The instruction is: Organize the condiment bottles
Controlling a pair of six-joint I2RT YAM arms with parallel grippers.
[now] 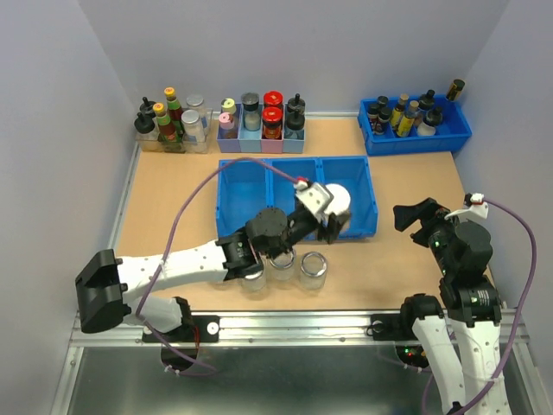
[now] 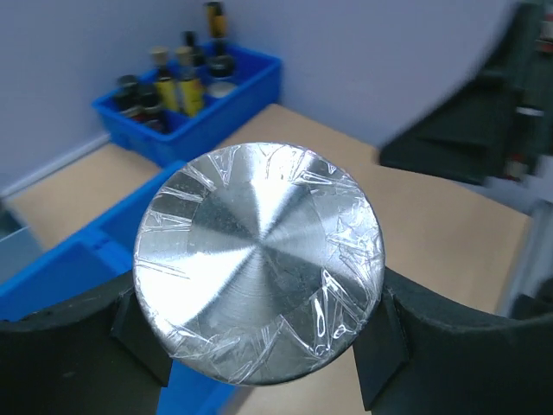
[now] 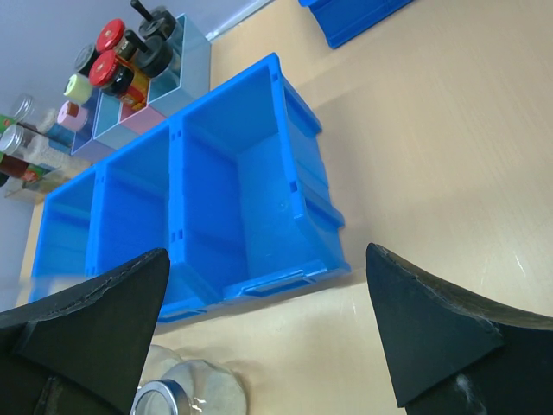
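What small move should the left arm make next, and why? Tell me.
Probably lower straight down, then release. The left gripper is shut on the lidded jar, which appears to hang over the right compartment of the blue bin, and that compartment looks empty in the right wrist view.

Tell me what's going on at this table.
The left gripper is shut on a lidded glass jar, holding it up near the rightmost blue bin. Three lidded jars stand in a row on the table in front of the bins. The right gripper hangs open off to the side, holding nothing.
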